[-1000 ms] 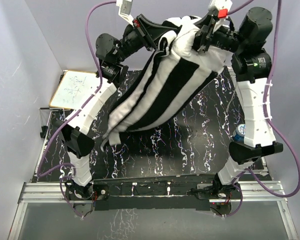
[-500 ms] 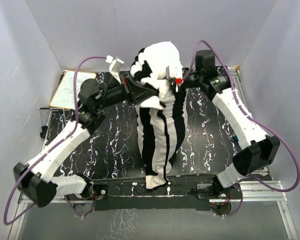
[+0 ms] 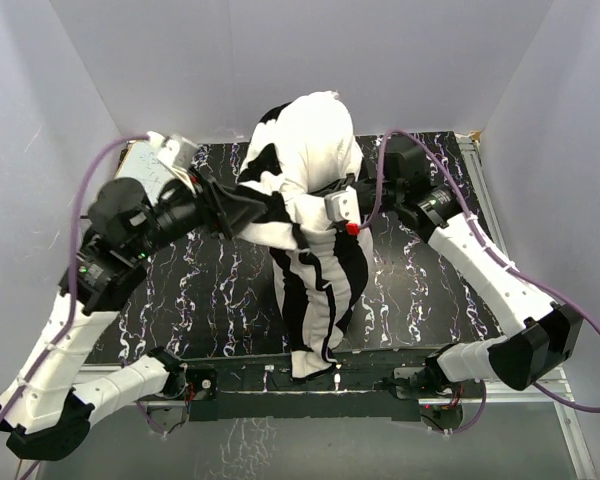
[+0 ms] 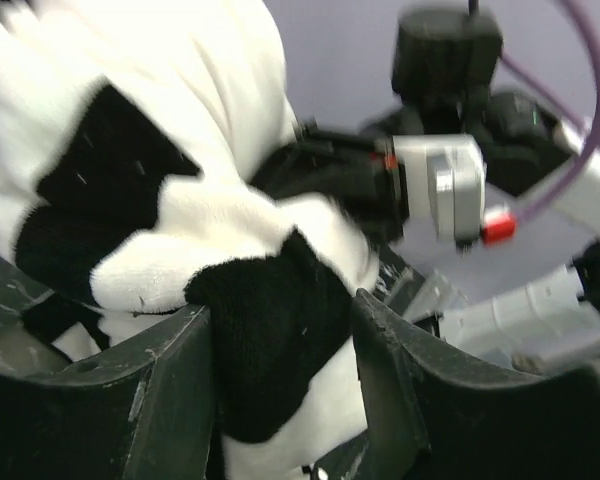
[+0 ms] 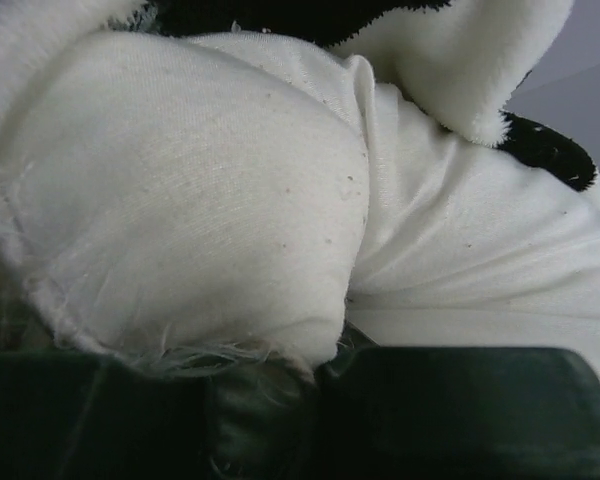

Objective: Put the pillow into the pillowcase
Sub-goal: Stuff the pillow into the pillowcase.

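Observation:
The striped pillowcase [image 3: 320, 290] stands upright, its lower end near the table's front edge. The plain white pillow [image 3: 315, 130] bulges out of its top. My left gripper [image 3: 255, 210] reaches in from the left at the case's mouth. In the left wrist view its fingers [image 4: 170, 390] are spread, and a fold of black and white pillowcase [image 4: 260, 320] lies between them. My right gripper [image 3: 325, 205] comes in from the right. The right wrist view shows the right gripper [image 5: 330, 365] shut on a bunch of white pillow [image 5: 180, 190] fabric, with the fuzzy pillowcase [image 5: 460, 60] edge above.
The black marbled table [image 3: 410, 290] sits between pale walls on three sides. A metal rail [image 3: 310, 395] with the arm bases runs along the near edge. My right gripper's body [image 4: 440, 185] hangs close ahead of my left fingers.
Both arms have come down and the bundle has swung from a raised tilt to upright on the table. My left jaws have parted; the right grip holds.

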Tool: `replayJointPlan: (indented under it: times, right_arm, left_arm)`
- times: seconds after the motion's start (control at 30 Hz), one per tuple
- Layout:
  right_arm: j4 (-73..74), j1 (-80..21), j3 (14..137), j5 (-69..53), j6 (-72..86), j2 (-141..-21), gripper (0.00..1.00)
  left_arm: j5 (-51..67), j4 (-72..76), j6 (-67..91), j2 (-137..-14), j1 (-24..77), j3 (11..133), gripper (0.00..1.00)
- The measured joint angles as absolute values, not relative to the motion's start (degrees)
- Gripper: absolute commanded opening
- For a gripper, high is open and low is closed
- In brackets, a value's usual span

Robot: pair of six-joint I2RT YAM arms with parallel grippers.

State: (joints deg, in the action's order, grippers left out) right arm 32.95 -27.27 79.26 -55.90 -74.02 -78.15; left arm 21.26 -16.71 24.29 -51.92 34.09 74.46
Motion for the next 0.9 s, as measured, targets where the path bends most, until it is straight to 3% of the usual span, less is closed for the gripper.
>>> replayJointPlan:
  times: [0.23,0.4,0.73,0.9]
  right_arm:
    - [28.6,-32.69,76.38,-50.24,-72.79,-76.58,0.18]
    - [26.17,-32.97,74.63,-48.36,-70.65,-75.5,0.18]
    - [23.92,-33.71,73.69,-46.35,-67.99,-75.09,0.18]
    - [23.83,-33.76,73.6,-45.25,-67.33,-75.11,0.18]
  left_arm:
    - [5.93,-34.96,23.62,-60.71,34.09,102.56,0.55]
    - [-1.32,-44.38,23.11,-68.38,34.09,114.72,0.56]
    - [-6.98,-54.33,18.39,-89.89,34.09,121.49,0.62]
    - [-10.66,-54.94,15.4,-92.12,34.11,120.75,0.53]
